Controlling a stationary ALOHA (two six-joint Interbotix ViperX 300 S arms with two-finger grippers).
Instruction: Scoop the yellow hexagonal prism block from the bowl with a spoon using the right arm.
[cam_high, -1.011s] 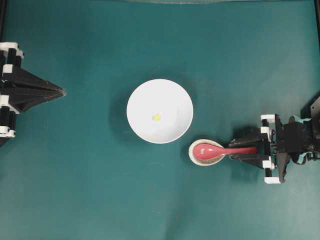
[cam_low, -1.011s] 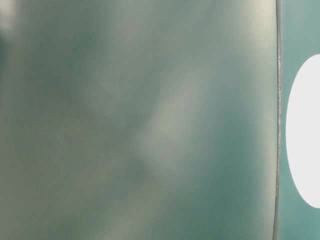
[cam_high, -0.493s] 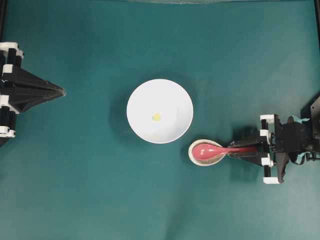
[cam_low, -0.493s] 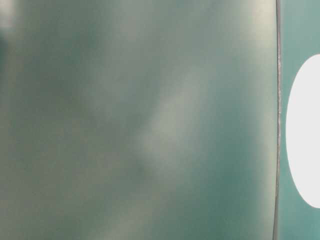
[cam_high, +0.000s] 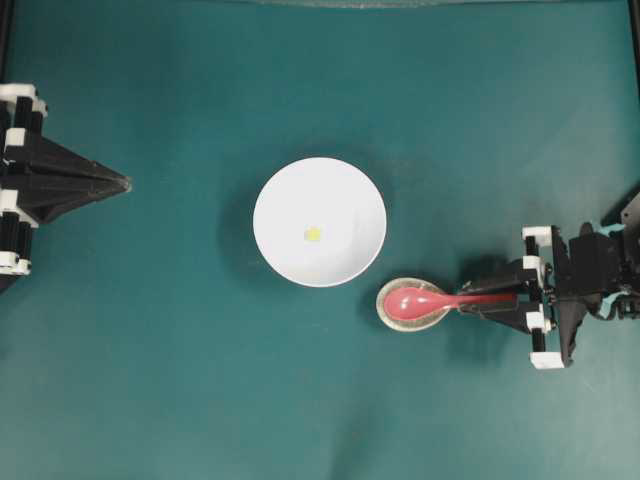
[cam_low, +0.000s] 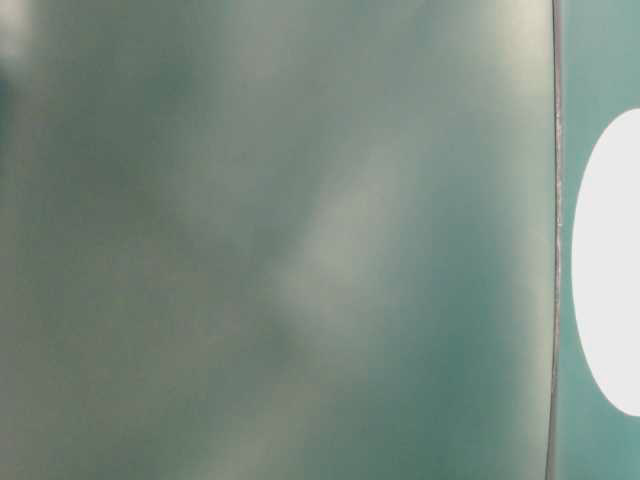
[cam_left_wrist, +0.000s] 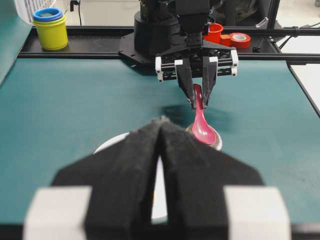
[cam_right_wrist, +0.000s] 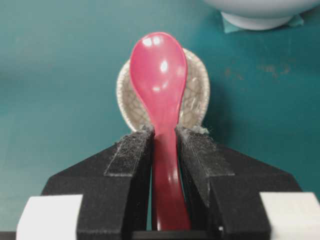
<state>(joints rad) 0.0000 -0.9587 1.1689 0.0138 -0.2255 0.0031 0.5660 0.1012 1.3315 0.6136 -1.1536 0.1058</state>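
Observation:
The white bowl (cam_high: 340, 195) stands mid-table with the small yellow hexagonal prism block (cam_high: 313, 234) inside it. To its lower right, the pink-red spoon (cam_high: 425, 300) has its scoop over a speckled rest (cam_high: 384, 302). My right gripper (cam_high: 466, 300) is shut on the spoon's handle, and in the right wrist view both pads (cam_right_wrist: 131, 150) press the handle behind the scoop (cam_right_wrist: 159, 75). My left gripper (cam_high: 125, 184) is shut and holds nothing, far left of the bowl. Seen from the left wrist, its fingers (cam_left_wrist: 190, 165) hide most of the bowl (cam_left_wrist: 111, 142).
The bowl's foot (cam_right_wrist: 257, 17) sits just beyond the rest (cam_right_wrist: 196, 97) in the right wrist view. Stacked cups (cam_left_wrist: 50, 27) and a red tape roll (cam_left_wrist: 240, 39) lie off the mat behind the right arm. The table-level view is blurred, showing only the bowl (cam_low: 610, 270).
The right gripper's jaws closed onto the spoon handle about half a second ago and have held it since. The left arm, bowl and block have not moved.

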